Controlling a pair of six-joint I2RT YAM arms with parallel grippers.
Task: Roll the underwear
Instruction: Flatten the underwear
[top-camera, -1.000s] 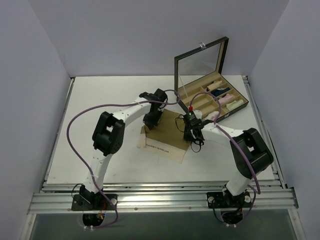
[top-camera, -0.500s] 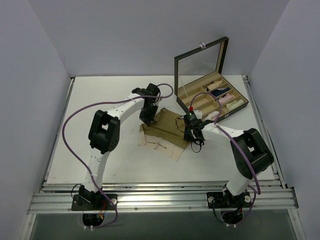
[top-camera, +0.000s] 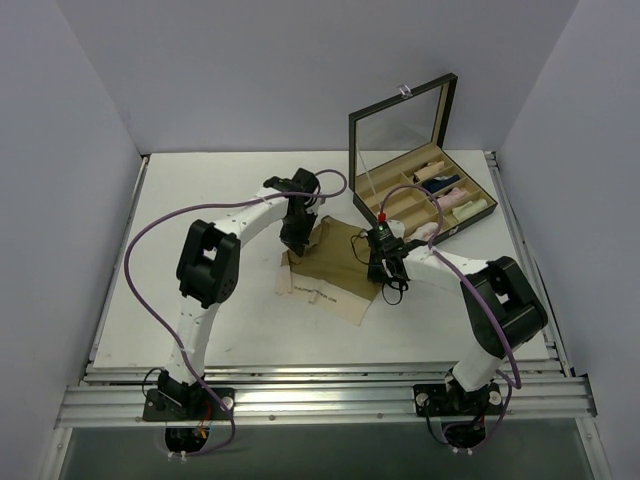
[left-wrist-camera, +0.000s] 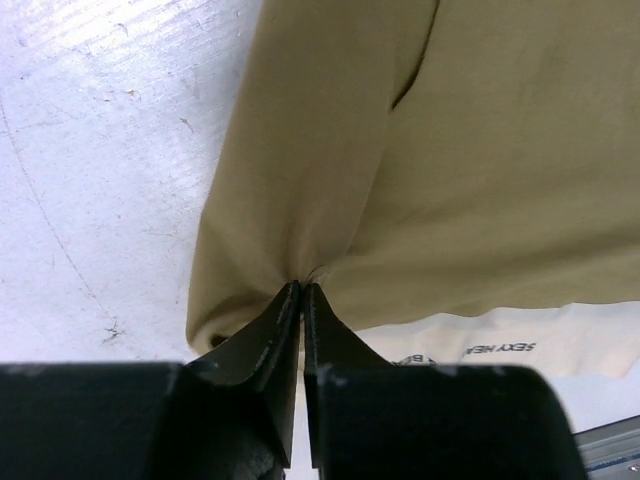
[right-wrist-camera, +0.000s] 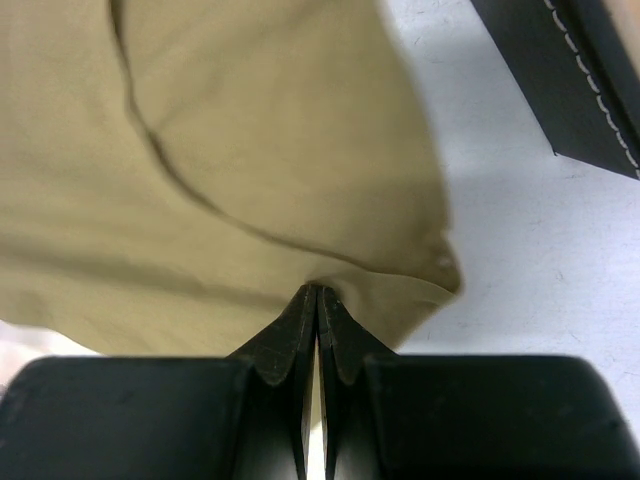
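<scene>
White table, grey walls. My left gripper pinches the tan briefs at their ten o'clock corner, and my right gripper pinches the three o'clock edge. They seem part-folded, and no roll is begun.

Your left arm and right arm are white shells with black joint housings. A purple cable trails each. Your left claw and right claw are matte black.
</scene>
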